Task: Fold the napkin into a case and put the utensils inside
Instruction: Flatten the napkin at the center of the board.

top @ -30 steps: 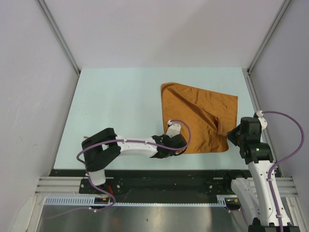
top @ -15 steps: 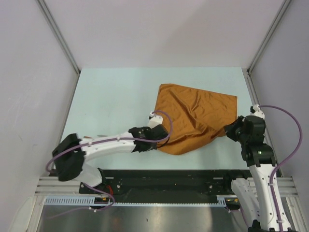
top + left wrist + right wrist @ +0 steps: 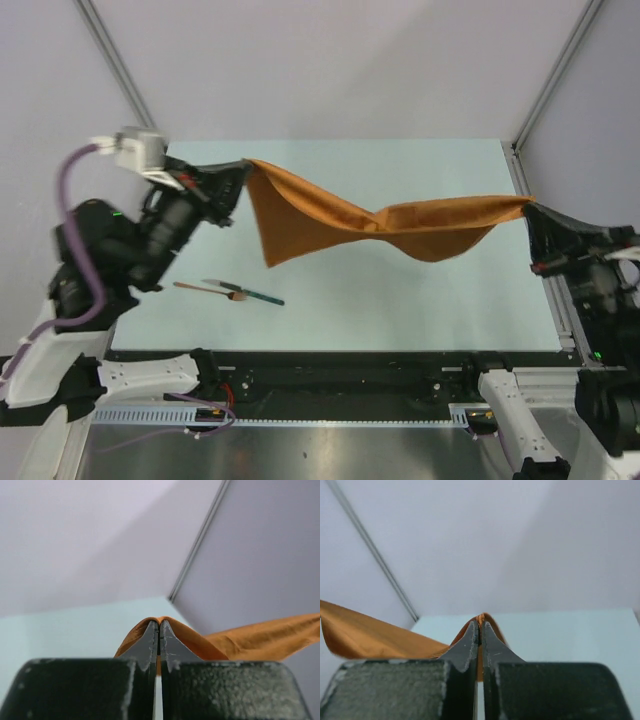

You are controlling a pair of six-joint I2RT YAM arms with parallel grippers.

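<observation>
Top view first, and what a change: a second ago the rust-orange square cloth napkin (image 3: 330, 215) lay rumpled on the right half of the pale green table (image 3: 420, 300) with both arms low at its near edge, and now it is up in the air, slung like a hammock between two corners and sagging with a twist in the middle. The left gripper (image 3: 240, 172) has swung high and far left with one corner, the right gripper (image 3: 530, 208) holds the opposite one at the right edge. With the left arm gone from the near left of the table, the utensils (image 3: 232, 291) show plainly: a thin dark teal-handled piece and a pale wooden one with a brown end, lying together, well apart from the cloth. Left wrist view: the black jaws are pressed together, pinching an orange fold at their tips, the rest trailing off right. Right wrist view: same story, jaws clamped on a pinched orange corner, cloth streaming left. The judgement: this looks like a stretch-out before laying the napkin flat, so no fold of the case is made yet and the cutlery waits untouched
</observation>
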